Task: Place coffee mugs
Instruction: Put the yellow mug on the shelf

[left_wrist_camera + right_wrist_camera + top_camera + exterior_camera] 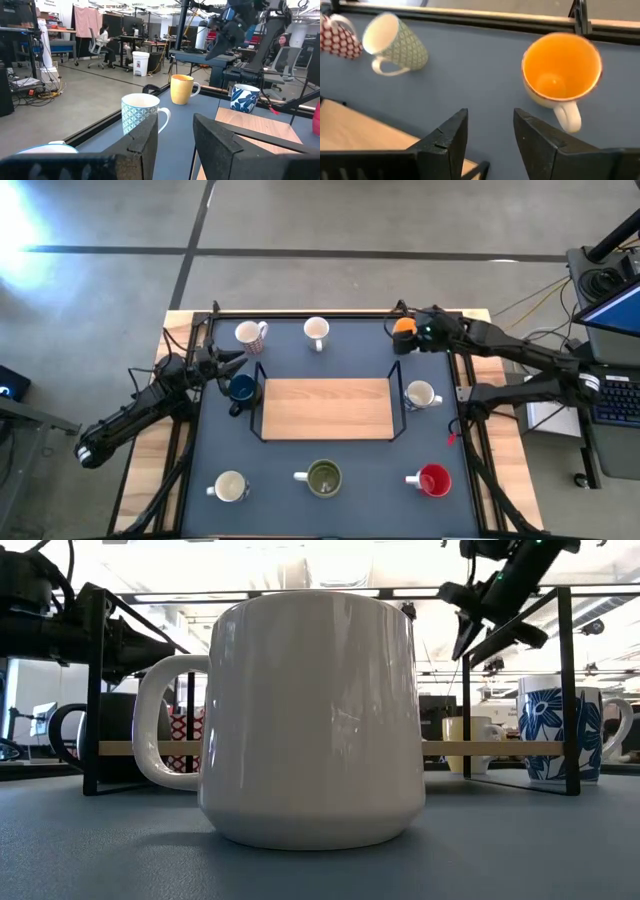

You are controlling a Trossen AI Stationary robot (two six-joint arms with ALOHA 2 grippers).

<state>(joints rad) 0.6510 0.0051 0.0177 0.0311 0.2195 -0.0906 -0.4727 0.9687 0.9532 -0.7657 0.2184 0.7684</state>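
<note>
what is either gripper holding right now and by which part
Nothing is held. The right gripper is open above the orange mug, which stands free on the table. The left gripper is open too, near the dark blue mug.

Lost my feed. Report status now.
Right hand open above orange mug, mug standing free. Left hand open beside blue mug. Nothing in the way.

A dark blue-grey table (330,455) carries eight mugs (433,480) around a central wooden shelf (327,407) (black-framed).
</note>
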